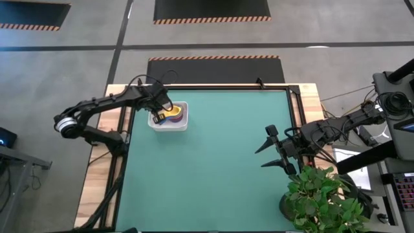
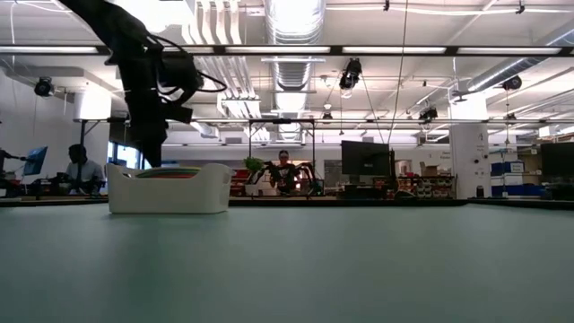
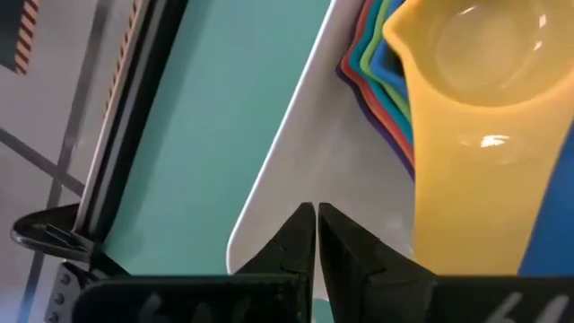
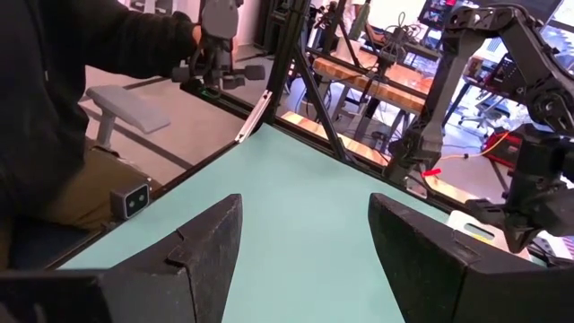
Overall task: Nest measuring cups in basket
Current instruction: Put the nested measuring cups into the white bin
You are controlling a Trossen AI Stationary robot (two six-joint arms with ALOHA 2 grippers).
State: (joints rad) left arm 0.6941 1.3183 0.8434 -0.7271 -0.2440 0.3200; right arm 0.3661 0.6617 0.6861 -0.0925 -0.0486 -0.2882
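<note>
The white basket (image 1: 157,124) stands near the table's far left corner. It holds nested measuring cups (image 1: 173,114): a yellow cup (image 3: 466,117) lies on top, and the red, green, blue and purple rims of the others fan out under it. In the low view their rims (image 2: 170,172) just top the basket wall (image 2: 169,190). My left gripper (image 3: 317,215) is shut and slants down over the basket's left rim (image 3: 278,152), beside the cups. My right gripper (image 1: 266,155) hangs open above the table's right side with nothing between its fingers (image 4: 206,242). My left gripper's shut fingertips (image 3: 300,229) stand just above or at the basket's white rim, next to the yellow cup's handle (image 3: 457,224). I cannot tell whether they touch the basket. They are apart from the cup.
A potted plant (image 1: 323,200) stands at the table's near right corner, close under the right arm. A dark frame rail (image 1: 213,87) runs along the table's far edge. A person in dark clothes (image 4: 72,108) sits beyond the table.
</note>
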